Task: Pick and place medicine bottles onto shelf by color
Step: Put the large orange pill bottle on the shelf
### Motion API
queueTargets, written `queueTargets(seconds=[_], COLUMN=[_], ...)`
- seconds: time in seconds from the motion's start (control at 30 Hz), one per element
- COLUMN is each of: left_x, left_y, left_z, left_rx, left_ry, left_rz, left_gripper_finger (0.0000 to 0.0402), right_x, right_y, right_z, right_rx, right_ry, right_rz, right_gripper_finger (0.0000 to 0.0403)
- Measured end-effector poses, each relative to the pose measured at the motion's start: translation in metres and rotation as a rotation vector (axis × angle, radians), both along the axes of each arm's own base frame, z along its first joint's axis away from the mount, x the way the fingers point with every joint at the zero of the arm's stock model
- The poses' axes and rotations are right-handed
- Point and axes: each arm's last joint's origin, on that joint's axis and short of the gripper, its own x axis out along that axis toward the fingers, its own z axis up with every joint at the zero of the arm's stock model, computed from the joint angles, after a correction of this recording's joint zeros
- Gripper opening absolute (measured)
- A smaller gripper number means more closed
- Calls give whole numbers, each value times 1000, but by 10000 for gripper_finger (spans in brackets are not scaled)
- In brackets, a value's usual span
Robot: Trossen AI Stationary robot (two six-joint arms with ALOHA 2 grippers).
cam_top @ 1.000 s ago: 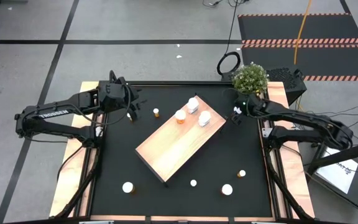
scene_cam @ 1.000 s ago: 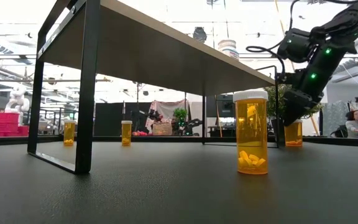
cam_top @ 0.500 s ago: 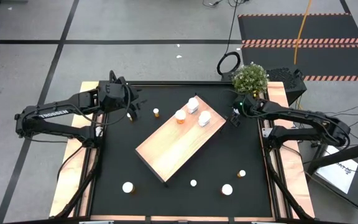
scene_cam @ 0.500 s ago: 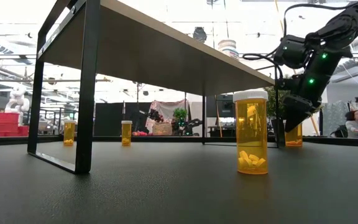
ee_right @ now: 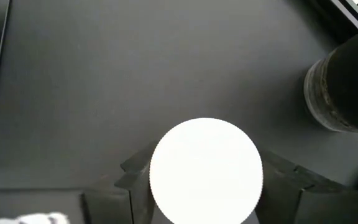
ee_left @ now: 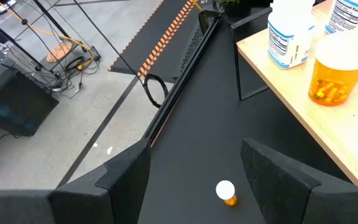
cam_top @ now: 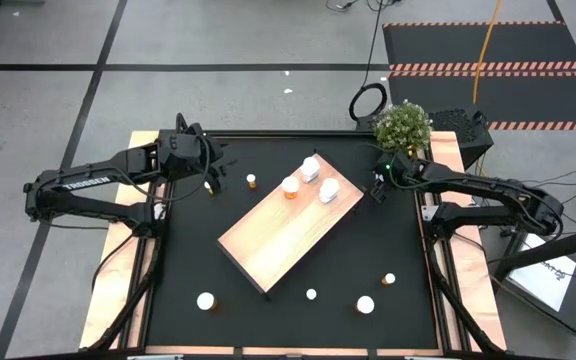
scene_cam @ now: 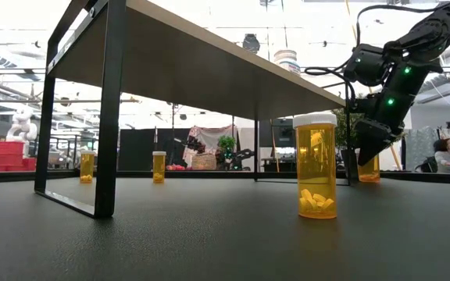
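A: What has moved?
B: From above, the right gripper (cam_top: 377,188) has barely shifted at the mat's (cam_top: 388,240) back right corner. The left gripper (cam_top: 211,178) hasn't budged near the back left, jaws apart and empty.

A: And progress?
B: Three bottles (cam_top: 311,168) stand at the shelf's back end: two white, one orange. About five more wait on the mat, mostly along the front edge.

A: Low view?
B: The right gripper (scene_cam: 368,150) has come down around an orange bottle (scene_cam: 369,168); another orange one (scene_cam: 316,166) stands nearer.

A: Left wrist?
B: Spread fingers (ee_left: 272,180) over a small bottle (ee_left: 226,192).

A: Right wrist?
B: A white cap (ee_right: 206,171) sits between the fingers, narrowing; I can't tell if they grip yet.
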Motion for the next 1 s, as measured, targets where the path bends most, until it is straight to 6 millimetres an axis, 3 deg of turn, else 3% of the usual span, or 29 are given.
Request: queueTargets(seconds=[0.2,0.5,1.0], left_x=[0,0,0], left_y=[0,0,0], left_z=[0,0,0], left_rx=[0,0,-1], left_ry=[0,1,2], left_rz=[0,0,0], left_gripper_finger=[253,253,253], right_x=[1,2,1], right_y=[1,4,5], right_z=[0,-1,-2], right_rx=[28,143,159], right_ry=[-27,-114,-112], right_rz=[-8,-13,-37], right_gripper_finger=[212,199,253])
